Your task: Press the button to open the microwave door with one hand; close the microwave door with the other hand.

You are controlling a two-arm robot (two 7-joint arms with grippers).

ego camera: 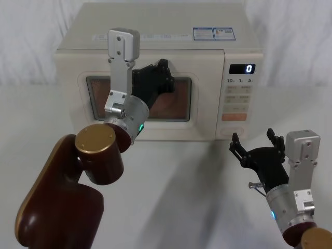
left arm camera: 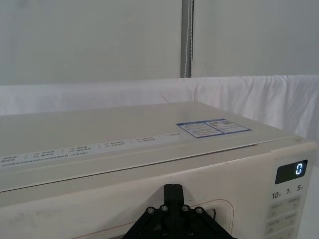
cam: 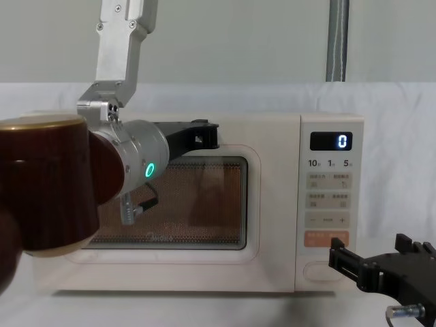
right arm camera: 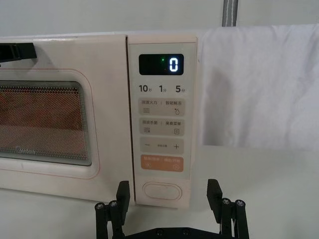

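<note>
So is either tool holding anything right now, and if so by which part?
Nothing is held. The right tool hangs open before the button; the left tool is up against the microwave door, gripping nothing.

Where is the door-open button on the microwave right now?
The button sits at the bottom of the control panel, just under the orange key, on the microwave's right side, directly ahead of the right tool.

- Left gripper (left arm camera: 173,219): black, close against the cream microwave (left arm camera: 99,149) front, just below its top edge.
- Blue-bordered label (left arm camera: 213,128) on the top panel.
- Display (left arm camera: 291,172) reads "0".
- White cloth (left arm camera: 249,99) hangs behind.
</note>
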